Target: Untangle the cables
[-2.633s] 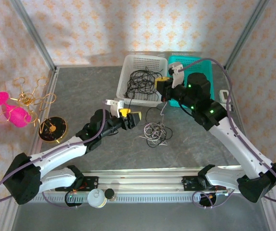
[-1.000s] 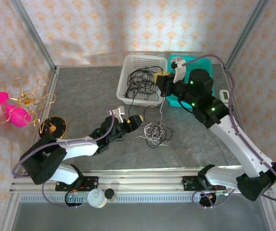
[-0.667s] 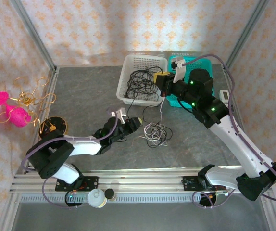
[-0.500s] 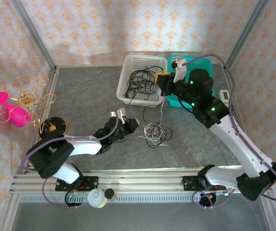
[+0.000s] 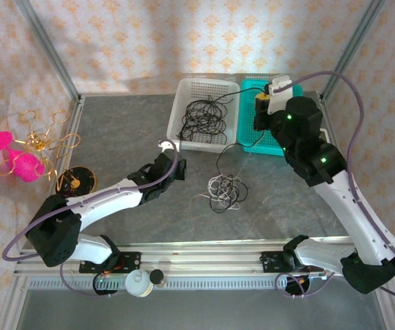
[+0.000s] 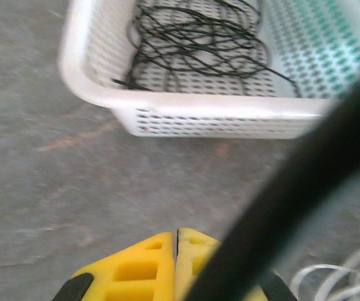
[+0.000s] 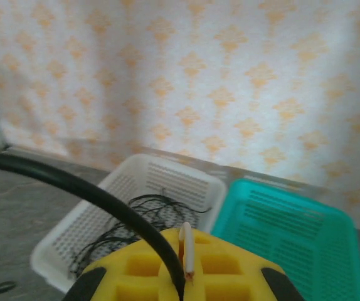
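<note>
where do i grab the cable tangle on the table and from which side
Take a white outer loop on the tangle's left edge, coming straight down. The tangle lies flat in loose loops on the table, so a sideways approach would likely just push it.

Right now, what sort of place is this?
Probably a robot test cell rather than a home: left arm and right arm bolted to a metal rail, wallpaper-printed panels in a metal frame, and a white basket and a teal basket staged on the table.
</note>
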